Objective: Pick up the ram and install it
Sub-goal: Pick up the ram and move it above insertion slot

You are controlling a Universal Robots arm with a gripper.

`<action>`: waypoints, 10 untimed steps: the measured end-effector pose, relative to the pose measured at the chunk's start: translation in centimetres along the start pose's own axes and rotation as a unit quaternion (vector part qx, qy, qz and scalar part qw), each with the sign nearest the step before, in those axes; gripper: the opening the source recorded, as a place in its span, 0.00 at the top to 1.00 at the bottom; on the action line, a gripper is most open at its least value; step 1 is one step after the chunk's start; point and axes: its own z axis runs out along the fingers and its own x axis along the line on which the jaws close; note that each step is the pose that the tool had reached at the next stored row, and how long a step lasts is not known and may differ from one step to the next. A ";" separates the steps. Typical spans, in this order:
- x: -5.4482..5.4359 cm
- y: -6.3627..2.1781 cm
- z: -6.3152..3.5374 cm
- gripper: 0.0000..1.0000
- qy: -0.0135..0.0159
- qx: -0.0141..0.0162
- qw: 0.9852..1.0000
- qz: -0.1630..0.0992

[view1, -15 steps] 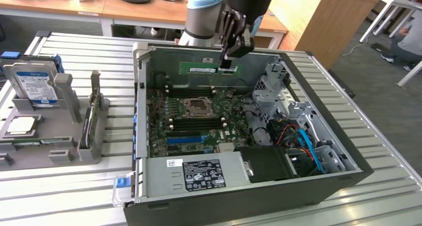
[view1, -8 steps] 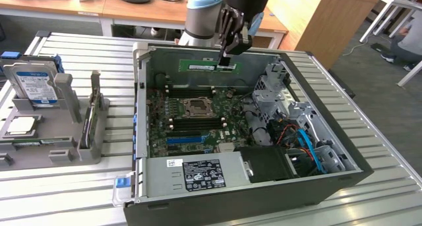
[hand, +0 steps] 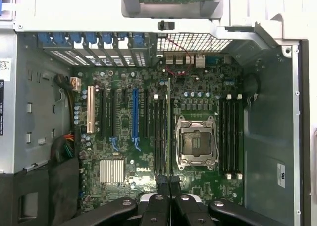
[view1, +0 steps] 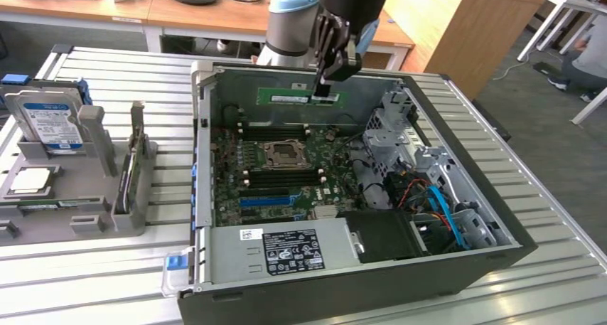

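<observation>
My gripper (view1: pixel 325 90) hangs over the far side of the open computer case (view1: pixel 204 197), shut on the ram (view1: pixel 296 97). The ram is a long green stick held level above the motherboard (view1: pixel 284 176), and I grip it near the end toward the exterior view's right. In the wrist view the ram (hand: pixel 169 122) appears edge-on as a thin dark line running out from my gripper (hand: pixel 169 182). It hovers over the black memory slots (hand: pixel 159 132) beside the empty processor socket (hand: pixel 196 142). More memory slots (hand: pixel 231 137) lie on the socket's other side.
A grey holder rack (view1: pixel 90 197) at the exterior view's left carries a hard drive (view1: pixel 52 122) and a square processor chip (view1: pixel 30 180). Inside the case are a grey power supply (view1: pixel 294 250), a drive cage (view1: pixel 389 126) and blue cables (view1: pixel 441 208). Desks stand behind.
</observation>
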 end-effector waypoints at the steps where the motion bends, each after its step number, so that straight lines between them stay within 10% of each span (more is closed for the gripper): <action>1: 0.0 0.00 0.06 0.89 0.000 0.000 1.000 0.000; 10: 0.0 -0.03 0.69 0.89 0.000 0.000 1.000 0.000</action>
